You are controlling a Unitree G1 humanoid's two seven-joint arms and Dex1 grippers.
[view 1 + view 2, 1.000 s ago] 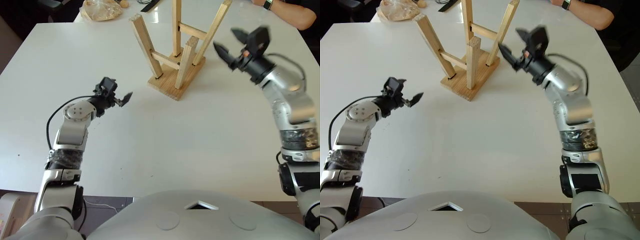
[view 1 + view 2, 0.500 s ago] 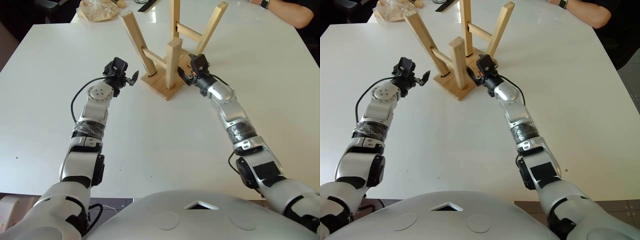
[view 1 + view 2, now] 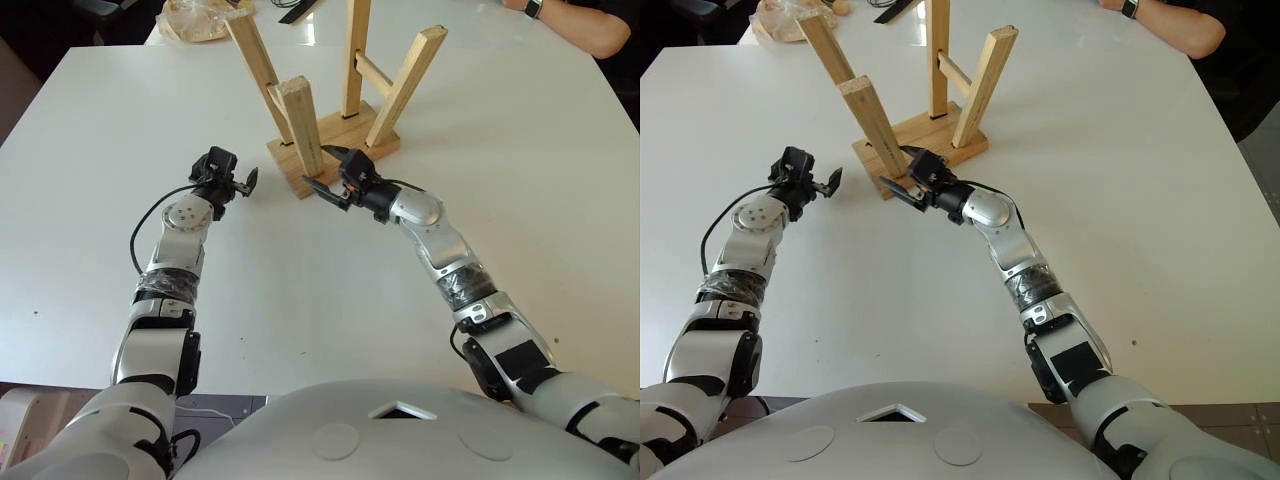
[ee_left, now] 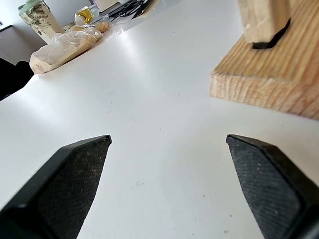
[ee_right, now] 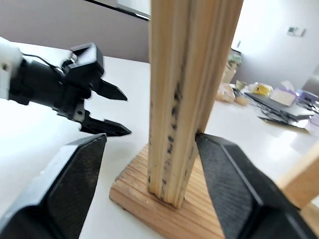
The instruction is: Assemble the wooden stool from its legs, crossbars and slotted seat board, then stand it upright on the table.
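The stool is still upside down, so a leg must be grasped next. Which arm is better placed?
Right. The right gripper is open with its fingers either side of the nearest leg, just above the seat board. The left gripper, also open, hangs over bare table, touching nothing.

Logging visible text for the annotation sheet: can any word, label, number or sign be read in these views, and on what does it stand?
No text can be read.
Wooden stool: bare wood, no print.
Patterned jar: decoration only, too blurred to tell any lettering.
Clutter on the far table: too blurred to read.
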